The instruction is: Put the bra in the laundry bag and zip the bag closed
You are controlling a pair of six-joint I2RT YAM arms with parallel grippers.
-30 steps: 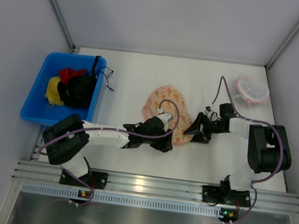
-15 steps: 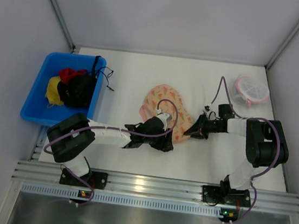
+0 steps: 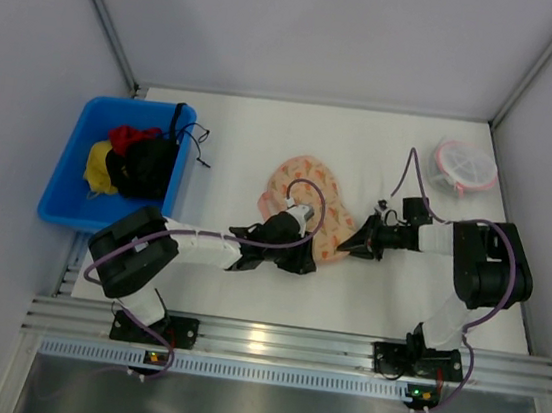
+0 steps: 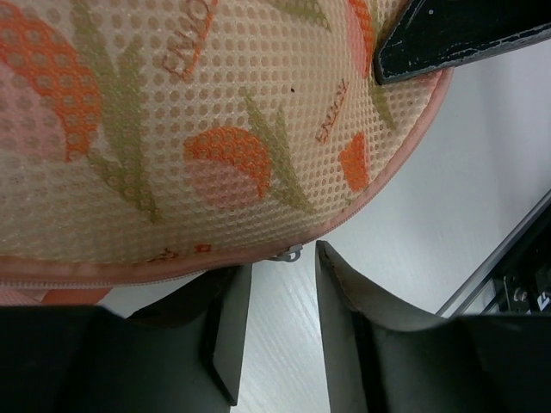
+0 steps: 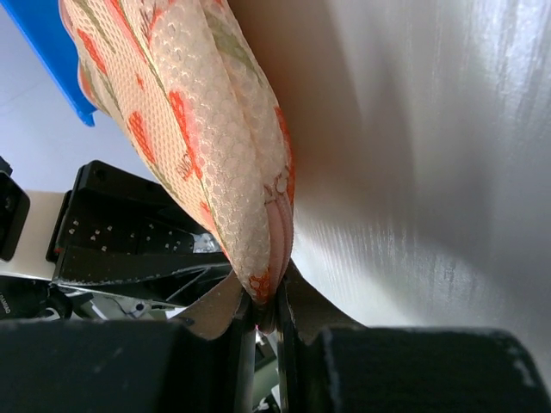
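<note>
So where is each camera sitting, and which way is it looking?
Top external: above and behind the arms, looking down at the table; both whole arms show, meeting at the laundry bag.
Left wrist: on the left arm, facing the bag's pink rim up close; the left gripper shows below, open.
Right wrist: on the right arm, looking along the table; the right gripper pinches the bag's edge.
Shared: all three see the bag.
</note>
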